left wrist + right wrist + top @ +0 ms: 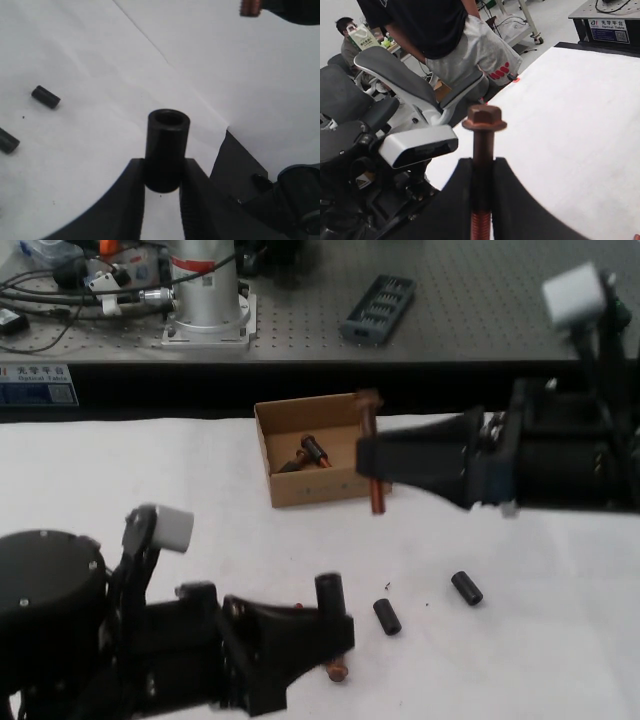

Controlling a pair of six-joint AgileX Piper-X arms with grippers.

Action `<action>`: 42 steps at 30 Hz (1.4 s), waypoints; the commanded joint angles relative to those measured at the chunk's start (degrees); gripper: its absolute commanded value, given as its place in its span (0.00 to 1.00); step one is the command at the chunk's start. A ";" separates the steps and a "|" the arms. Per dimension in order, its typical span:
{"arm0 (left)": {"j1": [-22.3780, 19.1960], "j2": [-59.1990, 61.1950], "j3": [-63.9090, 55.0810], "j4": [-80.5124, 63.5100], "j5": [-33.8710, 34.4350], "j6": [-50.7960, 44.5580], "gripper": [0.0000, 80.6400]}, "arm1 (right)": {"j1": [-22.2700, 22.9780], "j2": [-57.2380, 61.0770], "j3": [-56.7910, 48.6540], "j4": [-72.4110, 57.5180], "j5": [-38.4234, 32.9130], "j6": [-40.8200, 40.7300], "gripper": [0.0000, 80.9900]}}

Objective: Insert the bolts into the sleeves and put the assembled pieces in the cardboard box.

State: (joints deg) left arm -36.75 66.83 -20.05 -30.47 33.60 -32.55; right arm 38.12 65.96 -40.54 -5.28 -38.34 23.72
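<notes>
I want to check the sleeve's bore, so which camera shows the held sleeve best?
The left wrist view: the sleeve stands upright between the left fingers, open bore toward the camera. The high view shows it small and dark.

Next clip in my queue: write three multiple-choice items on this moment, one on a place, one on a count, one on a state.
1. Where do the loose sleeves lie?
A. In the cardboard box
B. On the white cloth
C. On the black perforated table

2. How many sleeves lie loose on the cloth?
A. Two
B. One
C. Four

3. What does the left gripper hold?
A. Nothing, jaws open
B. A bolt
C. An upright sleeve

Answers: 1 B, both rest on the cloth, outside the box. 2 A, the high view shows a pair lying apart. 3 C, the jaws are shut on its lower end.
</notes>
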 commanded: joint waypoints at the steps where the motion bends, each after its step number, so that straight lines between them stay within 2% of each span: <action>1: 0.09 -0.41 1.43 -0.96 3.30 -0.56 0.03 | 1.15 1.07 2.57 -6.00 0.81 2.91 0.04; 10: 0.09 -0.41 1.43 5.19 4.41 3.06 0.03 | 1.38 3.40 5.77 -8.83 1.53 3.72 0.04; 14: 0.09 0.37 1.43 5.17 4.92 1.63 0.03 | 1.38 4.37 7.20 -9.09 1.62 4.06 0.04; 20: 0.09 3.93 1.20 4.64 11.13 -1.02 0.03 | 1.38 4.52 7.69 -10.38 0.18 4.83 0.05; 26: 0.09 3.96 1.16 -3.02 10.14 -1.28 0.03 | 1.38 4.52 7.69 -12.34 0.09 6.04 0.05; 42: 0.09 3.96 1.16 -3.08 9.06 4.16 0.03 | 1.38 4.41 7.69 -12.22 -2.78 6.70 0.05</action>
State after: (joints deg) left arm -36.71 70.97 -18.38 -31.99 43.49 -30.91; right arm 39.40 70.45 -32.63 -16.21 -39.97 30.03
